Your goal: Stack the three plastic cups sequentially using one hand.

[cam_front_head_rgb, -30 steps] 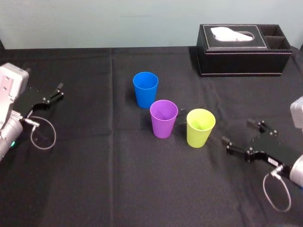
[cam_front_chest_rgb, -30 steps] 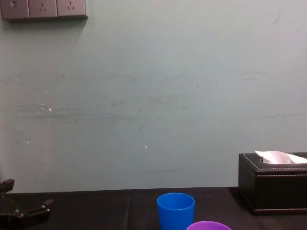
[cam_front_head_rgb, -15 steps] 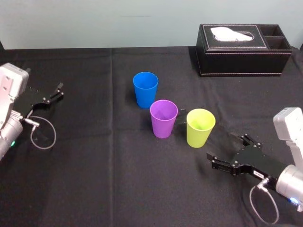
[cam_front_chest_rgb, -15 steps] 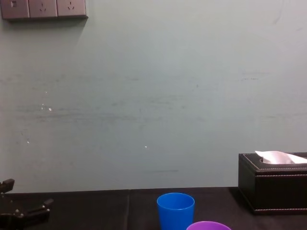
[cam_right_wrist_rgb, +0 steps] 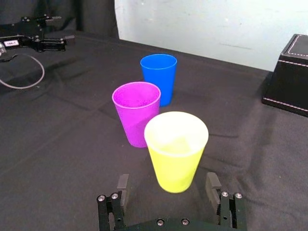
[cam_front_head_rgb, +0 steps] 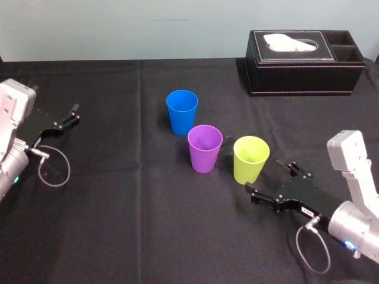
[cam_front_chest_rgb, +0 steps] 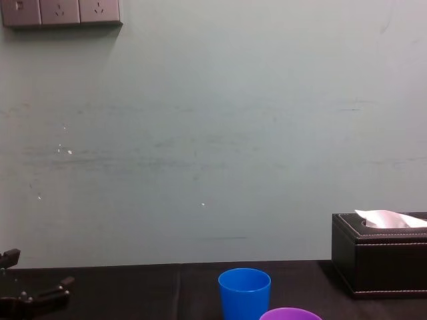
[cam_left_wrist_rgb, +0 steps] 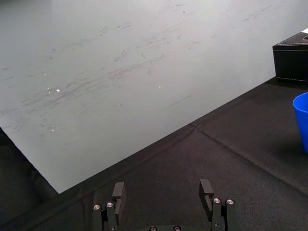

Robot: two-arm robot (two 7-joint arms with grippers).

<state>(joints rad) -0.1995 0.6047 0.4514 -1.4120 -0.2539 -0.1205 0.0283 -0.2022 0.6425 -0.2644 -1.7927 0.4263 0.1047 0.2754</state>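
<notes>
Three plastic cups stand upright mid-table: blue (cam_front_head_rgb: 182,111) farthest back, purple (cam_front_head_rgb: 205,148) in front of it, yellow-green (cam_front_head_rgb: 251,159) to the purple one's right. My right gripper (cam_front_head_rgb: 269,178), black on a silver arm, lies low on the cloth just right of the yellow-green cup, open, its fingertips at the cup's base without touching it. The right wrist view looks along the fingers (cam_right_wrist_rgb: 122,185) at the yellow-green cup (cam_right_wrist_rgb: 176,150), with the purple (cam_right_wrist_rgb: 136,111) and blue (cam_right_wrist_rgb: 159,77) cups behind. My left gripper (cam_front_head_rgb: 74,113) rests open at the far left.
A black leather tissue box (cam_front_head_rgb: 305,62) sits at the back right of the black tablecloth (cam_front_head_rgb: 118,201). A wall closes off the table's far edge. A cable loop (cam_front_head_rgb: 54,167) hangs by the left arm. Bare cloth lies in front of the cups.
My right gripper has moved left across the cloth, ending close beside the yellow-green cup, still open. The cups and the left arm have not moved.
</notes>
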